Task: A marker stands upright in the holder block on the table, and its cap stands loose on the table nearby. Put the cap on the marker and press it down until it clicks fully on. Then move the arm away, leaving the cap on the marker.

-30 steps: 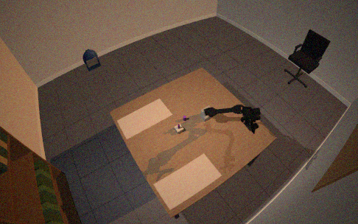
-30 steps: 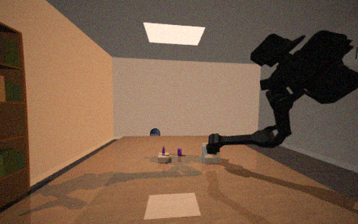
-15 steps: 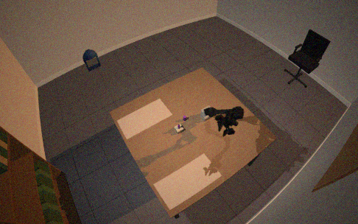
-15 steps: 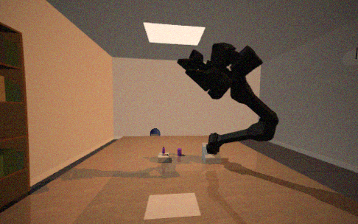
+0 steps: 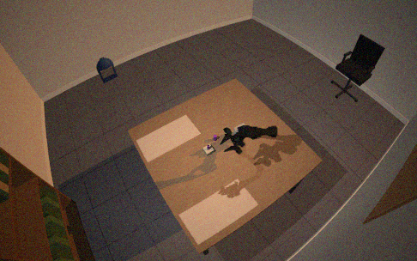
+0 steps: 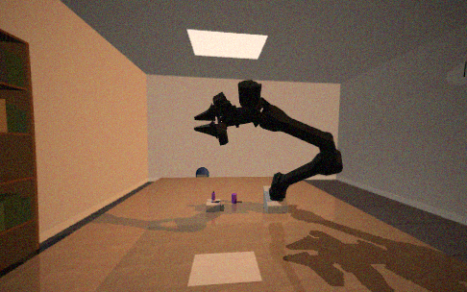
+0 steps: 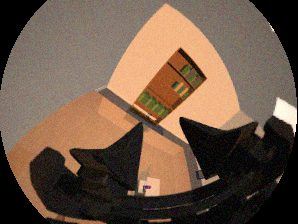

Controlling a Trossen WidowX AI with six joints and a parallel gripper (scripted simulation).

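The gripper (image 6: 206, 122) hangs high, its fingers partly apart on nothing. Far below it the marker (image 6: 213, 195) stands in its block (image 6: 214, 206), the cap (image 6: 233, 198) on the table (image 6: 144, 240) just beside. Nothing lies between gripper and cap. A bookshelf (image 6: 14, 144) stands well apart.

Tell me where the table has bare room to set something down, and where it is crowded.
Bare: the pale patch left of the cap, and the pale patch at the near edge. Crowded: around the holder block, cap and arm base.
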